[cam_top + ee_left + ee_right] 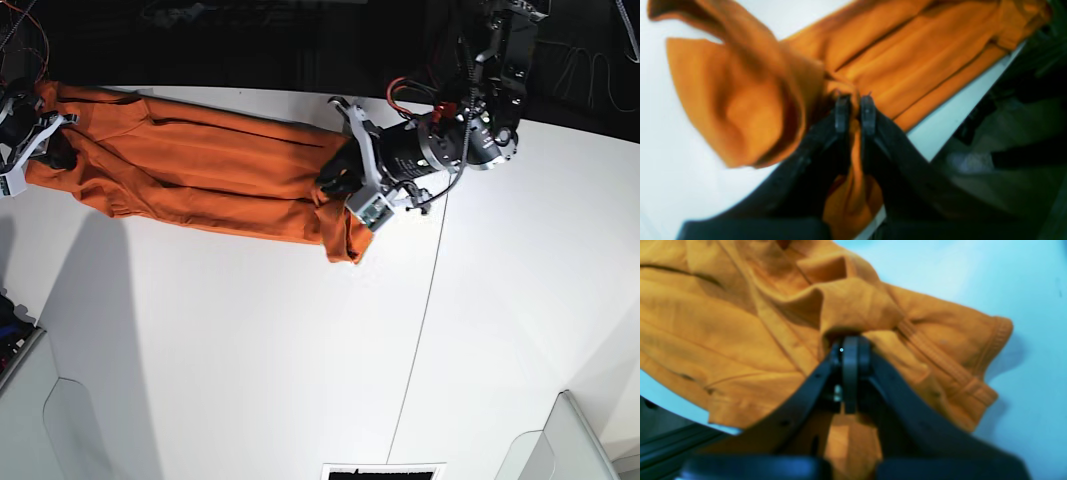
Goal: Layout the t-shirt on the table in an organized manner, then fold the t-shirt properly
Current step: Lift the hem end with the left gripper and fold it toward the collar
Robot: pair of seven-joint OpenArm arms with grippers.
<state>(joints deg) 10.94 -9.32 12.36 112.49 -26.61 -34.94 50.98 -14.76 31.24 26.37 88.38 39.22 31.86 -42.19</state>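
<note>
The t-shirt is strung out in a long rumpled band along the far edge of the worktop, well back from its bare near half and off to one side of the thin dark seam. Each end of the shirt is pinched.

The left claw is nearly closed, with a ridge of orange cloth caught between its tips. A loose flap hangs down beside it, just short of the seam. The right claw is clamped tight on a bunched fold next to a ribbed sleeve hem at the shirt's other end, close to the worktop's edge.

This looks like the spreading step, still early: the cloth is stretched lengthwise but folded over on itself along its length. To do it well, I'd judge both arms should keep an even pull so the shirt stays taut, then draw it together toward the open middle of the worktop. Letting it down gently should open the doubled layers. Uneven pulling could twist the band or drag the far end off the edge.
</note>
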